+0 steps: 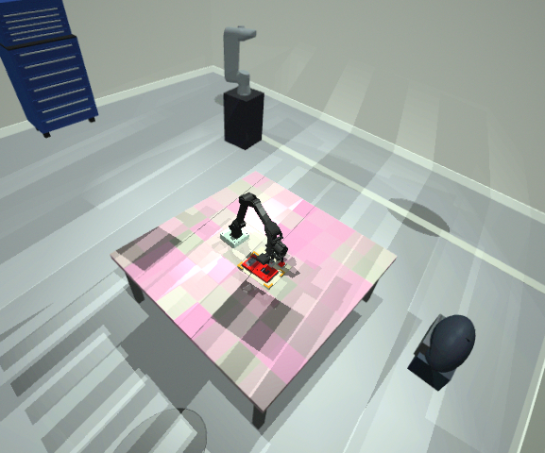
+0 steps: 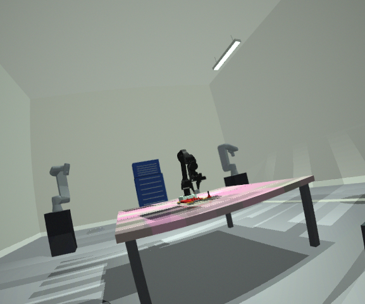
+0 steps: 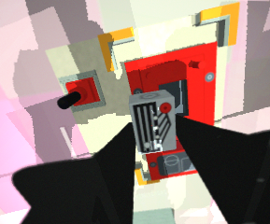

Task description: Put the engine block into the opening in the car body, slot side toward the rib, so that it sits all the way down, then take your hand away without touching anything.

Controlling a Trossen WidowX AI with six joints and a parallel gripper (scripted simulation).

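My gripper (image 3: 152, 123) (image 2: 197, 190) is shut on the grey engine block (image 3: 141, 126), gripping it by its two sides. The block has dark slots and a round red spot on the face toward the wrist camera. It hangs above the red car body (image 3: 203, 93) (image 1: 271, 276) (image 2: 190, 200). In the wrist view the dark rectangular opening (image 3: 181, 93) lies up and right of the block, which partly overlaps its left edge. The block's underside and its height over the opening are hidden. I cannot tell the rib apart.
The car body lies on a cream board (image 3: 97, 133) between yellow corner brackets (image 3: 230, 23) (image 1: 268, 285). Left of the body in the wrist view, a red block with a black-tipped post (image 3: 69, 100) stands in a grey square holder (image 3: 101, 95). The pink checkered table (image 1: 321, 253) carries everything.
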